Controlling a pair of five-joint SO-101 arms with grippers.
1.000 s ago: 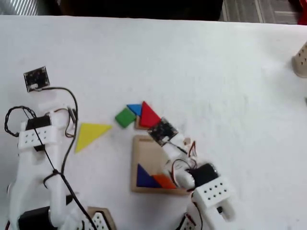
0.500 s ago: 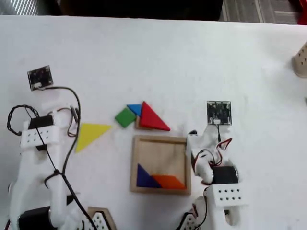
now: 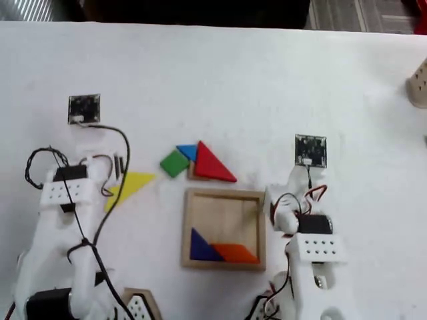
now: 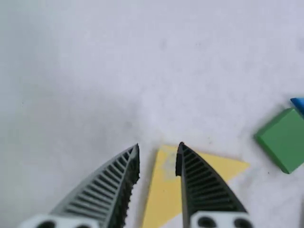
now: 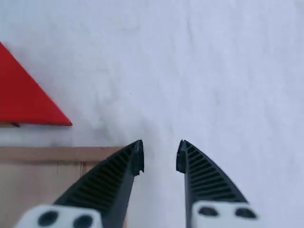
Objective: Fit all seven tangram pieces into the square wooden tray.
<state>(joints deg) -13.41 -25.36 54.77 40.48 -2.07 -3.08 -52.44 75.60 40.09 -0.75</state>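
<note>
Here, two pieces lie in the tray (image 3: 223, 213), four coloured ones outside.
Its near edge holds a blue triangle (image 3: 200, 245) and an orange piece (image 3: 235, 252). Past its far edge cluster a red triangle (image 3: 210, 163), a green square (image 3: 174, 163) and a small blue piece (image 3: 187, 152); a tan sliver beneath is unclear. The yellow triangle (image 3: 137, 181), partly under an arm, points at the green square. The left gripper (image 4: 159, 149) gapes over it; the right gripper (image 5: 159, 152) gapes at the tray's far right corner.

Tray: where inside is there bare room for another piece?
The tray is bare from the blue piece and orange piece up to its far rim. Crowded just beyond that rim: red piece, green piece.
</note>
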